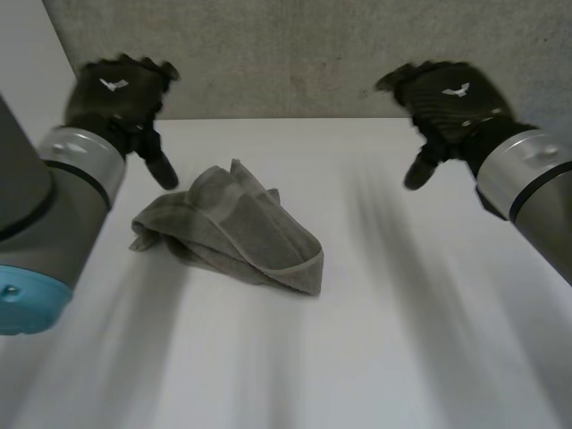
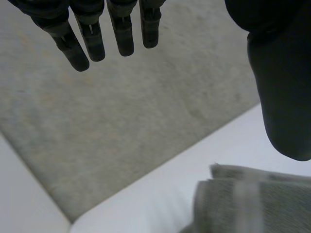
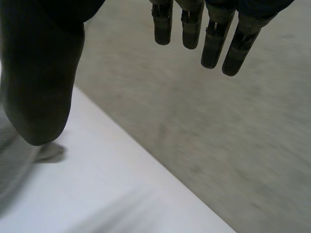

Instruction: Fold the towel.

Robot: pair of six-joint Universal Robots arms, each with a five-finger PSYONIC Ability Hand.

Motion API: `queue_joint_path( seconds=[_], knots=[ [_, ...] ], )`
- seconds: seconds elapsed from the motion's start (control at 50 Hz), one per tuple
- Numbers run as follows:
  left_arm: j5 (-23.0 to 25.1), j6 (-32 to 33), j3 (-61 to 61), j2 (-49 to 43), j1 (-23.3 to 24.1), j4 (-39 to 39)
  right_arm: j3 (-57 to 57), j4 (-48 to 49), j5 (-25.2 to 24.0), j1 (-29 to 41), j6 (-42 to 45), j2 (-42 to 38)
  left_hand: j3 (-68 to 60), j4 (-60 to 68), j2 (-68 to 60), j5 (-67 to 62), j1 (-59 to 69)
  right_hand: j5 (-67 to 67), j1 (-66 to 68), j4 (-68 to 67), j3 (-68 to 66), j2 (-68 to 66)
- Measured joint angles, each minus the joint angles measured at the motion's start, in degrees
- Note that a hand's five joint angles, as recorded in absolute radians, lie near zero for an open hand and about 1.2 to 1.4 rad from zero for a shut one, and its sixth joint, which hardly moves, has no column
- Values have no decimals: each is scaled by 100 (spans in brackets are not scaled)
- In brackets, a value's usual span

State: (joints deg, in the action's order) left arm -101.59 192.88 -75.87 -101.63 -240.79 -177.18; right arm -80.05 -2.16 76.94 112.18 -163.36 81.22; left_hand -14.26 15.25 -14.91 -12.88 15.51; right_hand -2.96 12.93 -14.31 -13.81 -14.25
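Note:
A grey-green towel [image 1: 234, 228] lies crumpled in a loose heap on the white table [image 1: 384, 340], left of the middle. My left hand [image 1: 116, 94] hovers above the table's far left, just beyond the towel, fingers straight and empty. In the left wrist view its fingers [image 2: 92, 36] and thumb [image 2: 282, 87] spread apart, with the towel [image 2: 248, 204] below the thumb. My right hand [image 1: 447, 103] hangs over the far right of the table, well clear of the towel, open and empty. Its fingers [image 3: 214, 39] and thumb [image 3: 41, 82] stand wide apart.
A grey speckled wall [image 1: 295, 54] rises directly behind the table's far edge [image 1: 295, 119]. Bare white tabletop stretches in front of the towel and to its right.

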Motion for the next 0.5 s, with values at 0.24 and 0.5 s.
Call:
queue_joint_path(
  seconds=[0.24,0.5],
  knots=[
    [821,691,73,-1529,-194,-887,257,41,-1722,122,1280,-1219,-44,16,-40,-201,16,0,-1,0,0,0],
    [837,2070,512,-3062,-176,-1669,868,24,-1339,520,2454,-2964,-680,579,-616,-862,546,-350,320,-101,-189,-16]
  ],
)
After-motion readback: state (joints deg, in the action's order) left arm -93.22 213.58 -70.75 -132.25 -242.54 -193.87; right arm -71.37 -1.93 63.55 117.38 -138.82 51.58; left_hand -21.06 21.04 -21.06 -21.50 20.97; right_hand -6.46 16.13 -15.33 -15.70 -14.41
